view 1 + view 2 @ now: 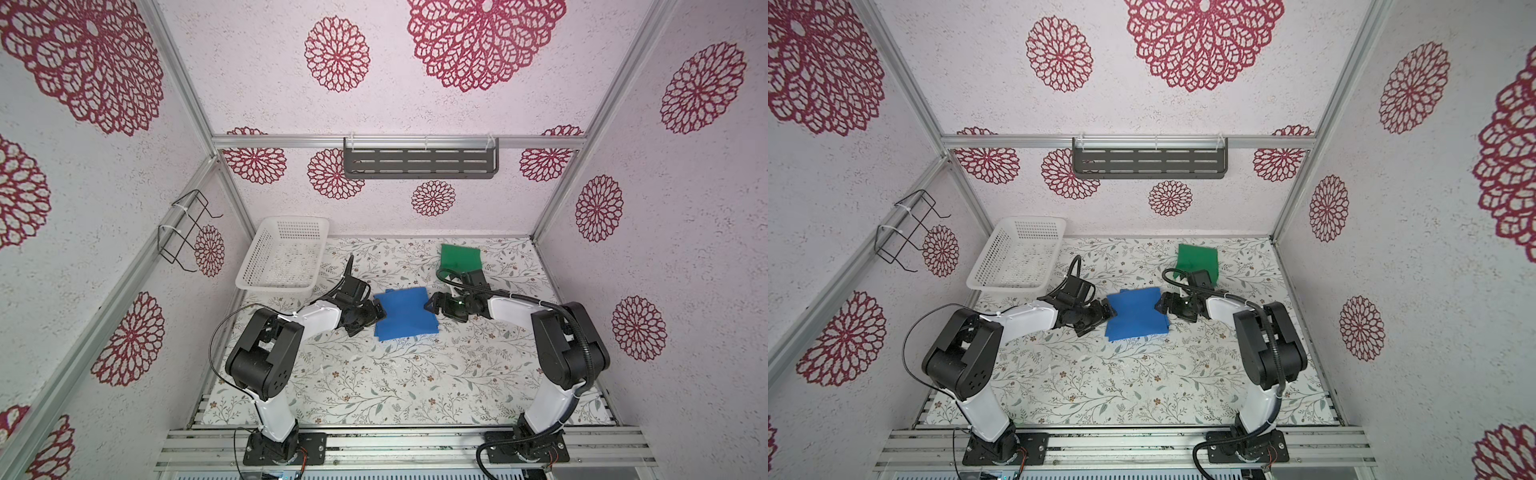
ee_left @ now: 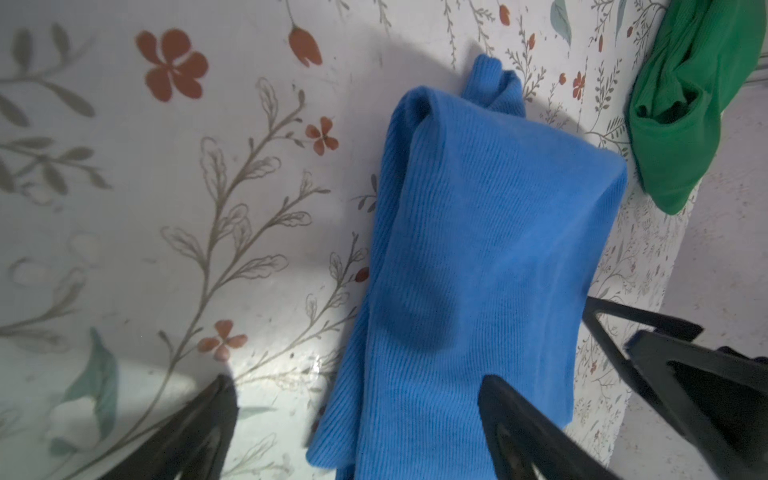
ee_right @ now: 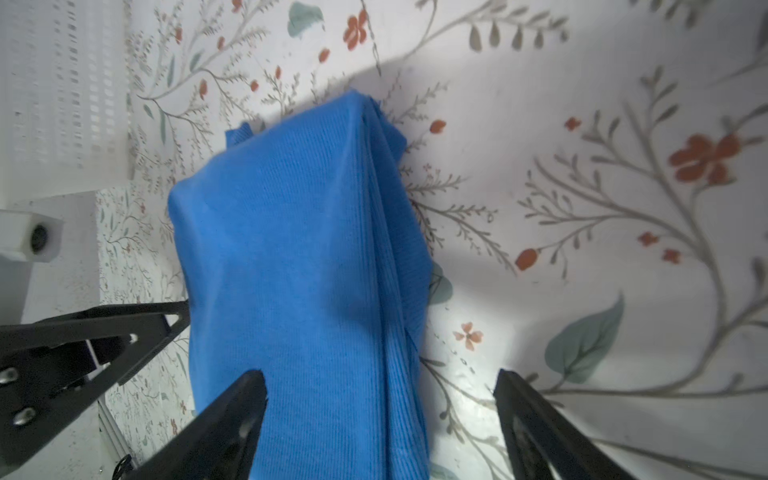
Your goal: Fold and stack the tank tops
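The blue tank top (image 1: pixel 405 313) lies folded into a thick, roughly rectangular bundle on the floral tabletop (image 1: pixel 374 374). In the left wrist view its ribbed layers bunch at one end, where a rolled strap sticks out.

The left gripper (image 1: pixel 380 309) sits at the blue tank top's left edge and the right gripper (image 1: pixel 430 305) at its right edge, facing each other across it. Both claws stand wide apart and pinch nothing.

In the left wrist view the left gripper (image 2: pixel 357 380) straddles one long edge of the blue tank top. One finger (image 2: pixel 519 428) is over the cloth and the other over bare table. The right wrist view shows the right gripper (image 3: pixel 379 372) placed the same way, one finger (image 3: pixel 224 424) over the fabric.

The green tank top (image 1: pixel 459 257) lies folded beyond the blue tank top, toward the back wall and slightly right, only a narrow gap from it. The white perforated basket (image 1: pixel 254 257) stands beyond the blue tank top to the left, behind the left gripper.
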Robot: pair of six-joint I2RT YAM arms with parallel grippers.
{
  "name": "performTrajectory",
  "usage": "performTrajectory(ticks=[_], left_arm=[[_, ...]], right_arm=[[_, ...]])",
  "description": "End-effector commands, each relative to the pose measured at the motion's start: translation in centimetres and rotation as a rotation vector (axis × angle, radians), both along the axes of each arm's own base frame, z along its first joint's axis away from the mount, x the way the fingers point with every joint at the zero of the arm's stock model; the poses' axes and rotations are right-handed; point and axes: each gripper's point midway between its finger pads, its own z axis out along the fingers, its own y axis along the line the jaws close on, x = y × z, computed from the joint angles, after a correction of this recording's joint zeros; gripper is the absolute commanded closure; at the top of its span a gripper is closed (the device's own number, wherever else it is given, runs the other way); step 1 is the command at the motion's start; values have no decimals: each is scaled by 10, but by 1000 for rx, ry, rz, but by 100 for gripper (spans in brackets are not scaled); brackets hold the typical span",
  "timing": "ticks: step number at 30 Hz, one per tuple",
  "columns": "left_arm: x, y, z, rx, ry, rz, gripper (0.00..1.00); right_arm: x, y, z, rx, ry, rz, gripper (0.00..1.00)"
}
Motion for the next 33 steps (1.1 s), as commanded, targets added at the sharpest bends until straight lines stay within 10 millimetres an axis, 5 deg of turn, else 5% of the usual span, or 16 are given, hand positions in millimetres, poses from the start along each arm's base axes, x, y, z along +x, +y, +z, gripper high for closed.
performTrajectory(ticks=[1,6,18,24,27,33], left_arm=[[-9,-4,-19,-1,48,14,11],[-18,-12,-37,-13,83,25,22],[-26,-28,-63,-23,120,23,29],[-25,-29,-82,-4,145,27,43],[-25,-28,-85,1,149,27,50],[-24,-25,-80,25,138,16,76]], right_arm=[[3,7,2,-34,-9,32,13],[2,18,-6,-42,15,58,17],[-4,34,-23,-35,61,101,19],[-6,44,-31,-31,76,120,25],[-7,50,-31,-16,79,124,32],[-3,55,-27,15,68,124,64]])
